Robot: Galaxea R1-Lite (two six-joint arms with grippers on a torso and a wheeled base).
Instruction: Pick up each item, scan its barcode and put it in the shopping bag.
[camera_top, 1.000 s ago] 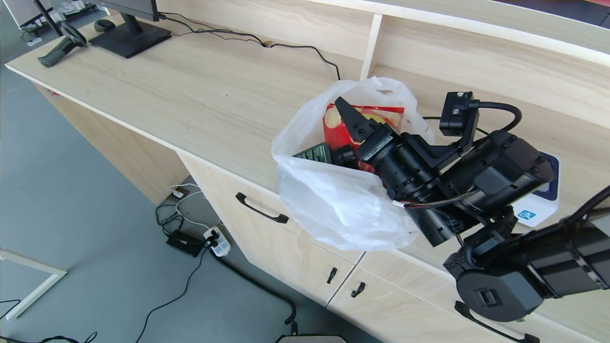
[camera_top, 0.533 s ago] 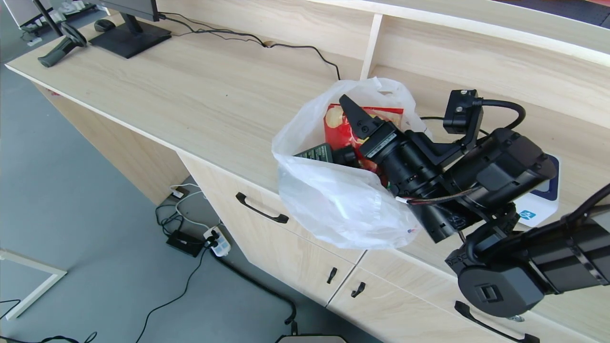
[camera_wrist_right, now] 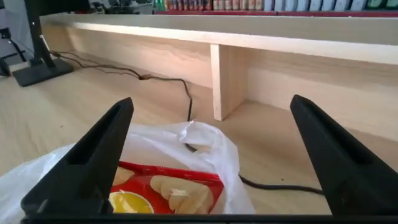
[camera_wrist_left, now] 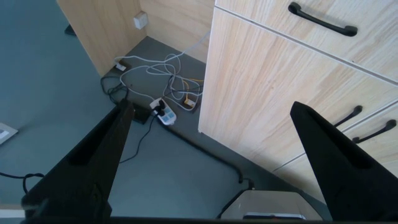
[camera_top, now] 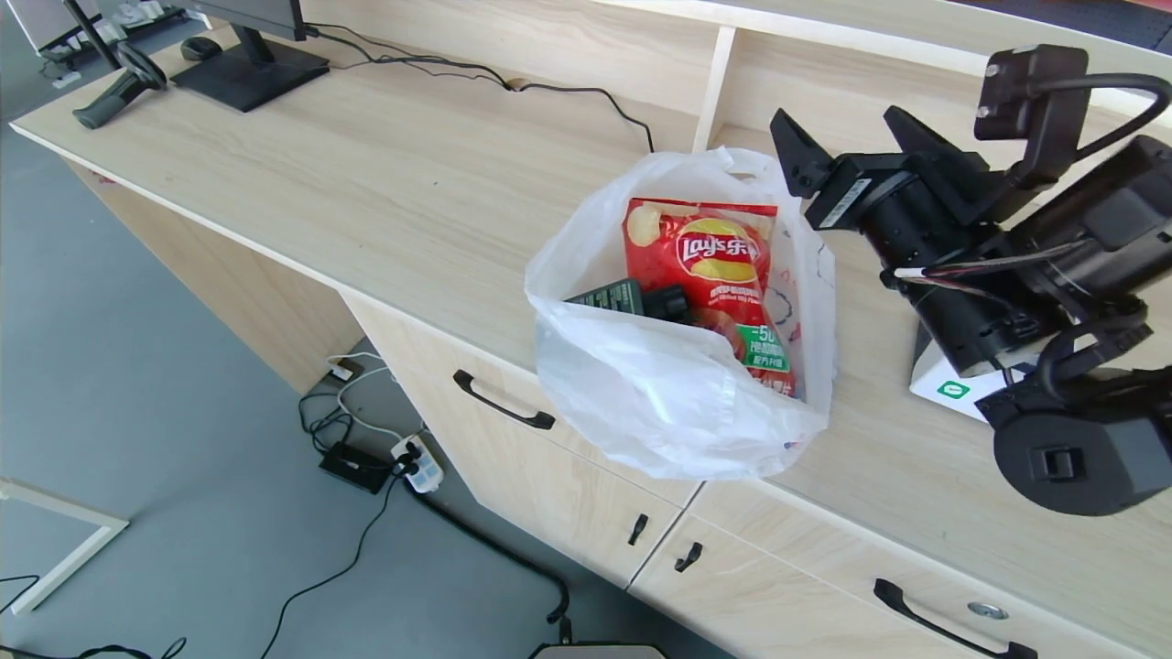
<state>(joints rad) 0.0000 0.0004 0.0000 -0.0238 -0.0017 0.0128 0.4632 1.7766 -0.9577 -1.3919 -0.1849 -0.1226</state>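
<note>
A white plastic shopping bag [camera_top: 641, 394] stands open at the counter's front edge. Inside it a red chips bag [camera_top: 710, 265] leans upright, with a dark green pack [camera_top: 609, 296] and a small black item [camera_top: 666, 302] beside it. My right gripper [camera_top: 835, 119] hangs open and holds nothing, above the counter just right of the bag's back rim. Its wrist view looks forward between its fingers over the bag [camera_wrist_right: 205, 140] and the chips bag's top [camera_wrist_right: 168, 186]. My left gripper [camera_wrist_left: 211, 109] is open with nothing in it, out in front of the cabinet drawers [camera_wrist_left: 292, 93], above the floor.
A monitor stand [camera_top: 249, 64] and a handheld scanner [camera_top: 114, 91] sit at the counter's far left. A black cable [camera_top: 568, 91] runs along the back. A white payment scanner [camera_top: 952, 384] stands right of the bag. An upright divider [camera_top: 712, 91] rises behind the bag. A power strip [camera_top: 417, 462] lies on the floor.
My right gripper has come up out of the bag and moved right and back. The chips bag stays inside, now uncovered.
</note>
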